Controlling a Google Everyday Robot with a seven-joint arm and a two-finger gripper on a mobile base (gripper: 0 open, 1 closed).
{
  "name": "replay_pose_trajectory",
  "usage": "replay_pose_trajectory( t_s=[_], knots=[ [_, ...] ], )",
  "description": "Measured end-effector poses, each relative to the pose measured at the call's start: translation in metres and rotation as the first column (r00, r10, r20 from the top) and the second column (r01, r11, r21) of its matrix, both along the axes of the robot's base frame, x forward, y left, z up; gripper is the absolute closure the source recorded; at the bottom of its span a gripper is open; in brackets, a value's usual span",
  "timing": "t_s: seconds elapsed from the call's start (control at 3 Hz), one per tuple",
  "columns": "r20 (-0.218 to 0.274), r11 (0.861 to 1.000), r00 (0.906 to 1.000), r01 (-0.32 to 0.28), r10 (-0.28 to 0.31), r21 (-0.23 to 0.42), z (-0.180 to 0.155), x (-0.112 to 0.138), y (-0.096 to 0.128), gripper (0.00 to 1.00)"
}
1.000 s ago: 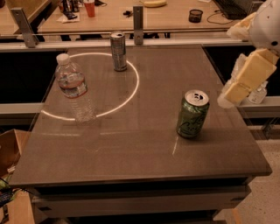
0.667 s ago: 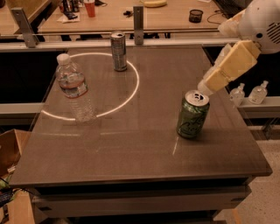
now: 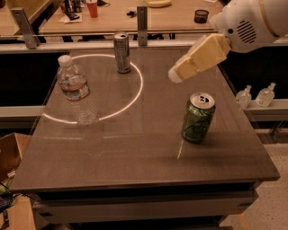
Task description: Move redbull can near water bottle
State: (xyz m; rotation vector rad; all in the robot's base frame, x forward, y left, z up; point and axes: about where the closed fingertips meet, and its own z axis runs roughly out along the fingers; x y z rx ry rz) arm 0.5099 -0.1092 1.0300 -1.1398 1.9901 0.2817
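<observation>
Now the gripper (image 3: 176,75) has swung left, past the green can (image 3: 198,117).
The redbull can (image 3: 121,53) sits untouched at the far edge, apart from the water bottle (image 3: 74,90). Reach underway, holding nothing; clenched or released, can't tell.

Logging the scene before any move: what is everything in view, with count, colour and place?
redbull can: one, silver-grey, upright, table's far edge
water bottle: one, clear with white cap, upright, table's left side
green can: one, green, upright, table's right side
table: one, dark brown, centre
light ring: one, pale, tabletop's left half
small bottles: two, clear, ledge right of the table
red cup: one, red, far desk
gripper: one, yellowish, in the air over the table's right side, touching nothing
arm: one, white, top right
</observation>
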Motion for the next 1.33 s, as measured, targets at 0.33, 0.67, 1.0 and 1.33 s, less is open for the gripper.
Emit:
replay_pose_trajectory(
  t_s=[0.33, 0.67, 1.0, 1.33],
  knots=[
    [0.043, 0.999, 0.9979, 0.048, -0.049, 0.018, -0.002, 0.018, 0.007, 0.00],
    [0.067, 0.999, 0.9976, 0.014, -0.017, 0.049, -0.013, 0.038, 0.013, 0.00],
    [0.092, 0.994, 0.9910, -0.101, 0.097, 0.044, -0.032, 0.062, 0.022, 0.00],
    [0.092, 0.994, 0.9911, -0.101, 0.096, 0.044, -0.032, 0.061, 0.022, 0.00]
  ],
)
